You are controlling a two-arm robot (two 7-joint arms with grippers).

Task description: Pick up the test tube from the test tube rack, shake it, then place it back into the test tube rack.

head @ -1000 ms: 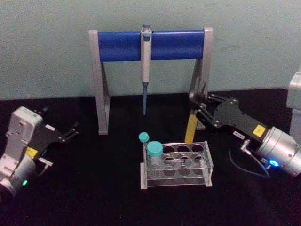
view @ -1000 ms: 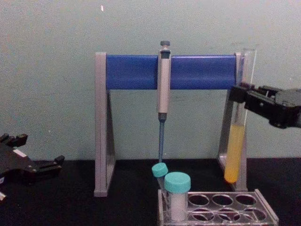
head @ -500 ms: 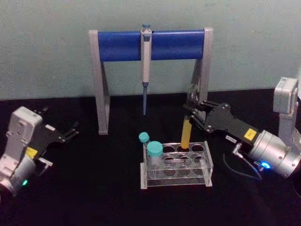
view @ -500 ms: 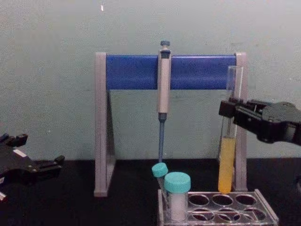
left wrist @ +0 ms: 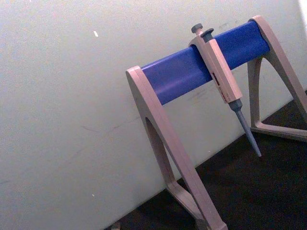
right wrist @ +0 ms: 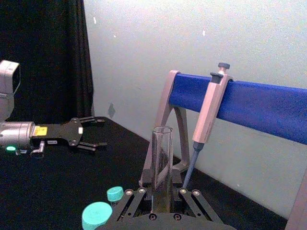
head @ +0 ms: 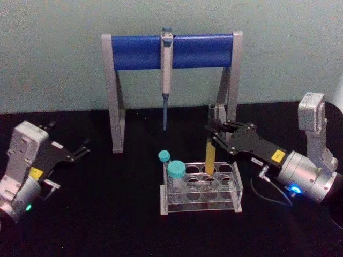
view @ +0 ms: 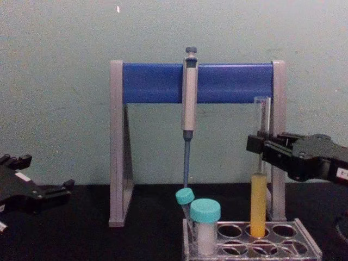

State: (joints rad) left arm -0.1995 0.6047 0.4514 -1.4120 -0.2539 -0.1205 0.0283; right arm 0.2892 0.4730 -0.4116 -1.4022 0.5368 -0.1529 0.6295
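Lowered since half-second ago: test tube [head: 210,154], upright, yellow-filled bottom now entering back-row hole of test tube rack [head: 199,202], mid-desk [head: 107,214]. Right gripper [head: 213,131] clamped on its clear upper part. Left gripper [head: 81,150] parked near desk's left edge, fingers spread.

Silver-grey wrists [head: 22,147], black-linkage left gripper [head: 83,148] and right gripper [head: 210,133], yellow labels [head: 276,156]; green light [head: 27,207] left, blue light [head: 294,189] right.
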